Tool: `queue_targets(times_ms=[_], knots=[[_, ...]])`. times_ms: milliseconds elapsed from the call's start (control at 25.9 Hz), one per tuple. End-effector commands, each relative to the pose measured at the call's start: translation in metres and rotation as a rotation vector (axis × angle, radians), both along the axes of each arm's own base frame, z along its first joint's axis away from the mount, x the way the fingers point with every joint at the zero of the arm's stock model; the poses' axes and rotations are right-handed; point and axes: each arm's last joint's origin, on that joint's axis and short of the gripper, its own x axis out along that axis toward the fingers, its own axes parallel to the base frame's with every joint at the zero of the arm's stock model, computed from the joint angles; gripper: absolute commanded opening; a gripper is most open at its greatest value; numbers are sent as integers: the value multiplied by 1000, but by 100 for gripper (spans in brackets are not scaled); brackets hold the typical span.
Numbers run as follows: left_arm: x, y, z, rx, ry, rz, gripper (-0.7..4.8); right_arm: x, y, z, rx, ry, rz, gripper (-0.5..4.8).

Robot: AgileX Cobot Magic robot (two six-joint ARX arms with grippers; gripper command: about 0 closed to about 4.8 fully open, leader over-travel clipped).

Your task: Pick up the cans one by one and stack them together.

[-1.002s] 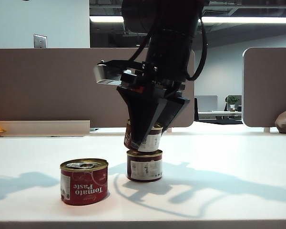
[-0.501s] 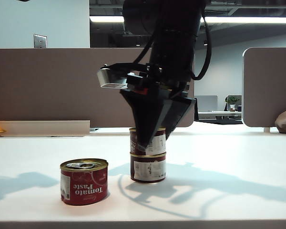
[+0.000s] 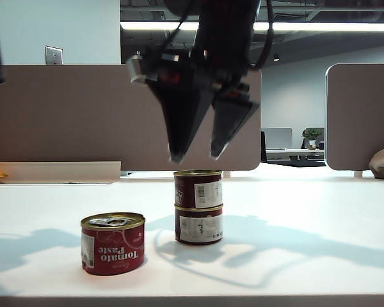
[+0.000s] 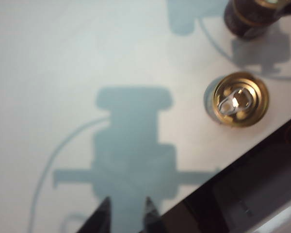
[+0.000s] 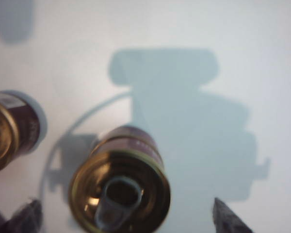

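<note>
Right hand (image 3: 197, 155) hangs with its jaws spread wide and empty directly above the two stacked maroon cans (image 3: 198, 206); beside that stack, on its exterior-view left and nearer the camera, the upright red can (image 3: 112, 243) stands on the worktop (image 3: 320, 256), nearer the slightly parted, empty left hand (image 4: 127, 213)

Right gripper (image 3: 197, 155) hung from a dark arm near mid-frame of the exterior view, pointed down, its fingers (image 5: 228, 217) spread wide and holding nothing. Left gripper (image 4: 127, 213) aimed downward, fingertips (image 4: 105, 209) slightly parted, empty.
</note>
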Motion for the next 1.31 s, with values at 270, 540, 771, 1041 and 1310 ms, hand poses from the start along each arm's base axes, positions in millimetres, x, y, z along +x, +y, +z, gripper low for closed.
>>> queue_targets(times_ms=[270, 540, 771, 1041, 1310], knots=[[28, -23, -16, -95, 68, -70, 225, -18, -14, 41, -23, 133, -23, -2], [48, -40, -41, -90, 179, -97, 250, -44, -41, 93, 113, 11, -63, -1], [56, -53, -53, -110, 215, -133, 382, -68, -65, 126, 207, -55, -93, -1], [54, -72, -69, -71, 267, -191, 382, -90, -88, 150, 285, -110, -135, -1], [54, -102, -97, 12, 293, -231, 382, -109, -108, 162, 306, -118, -154, -1]])
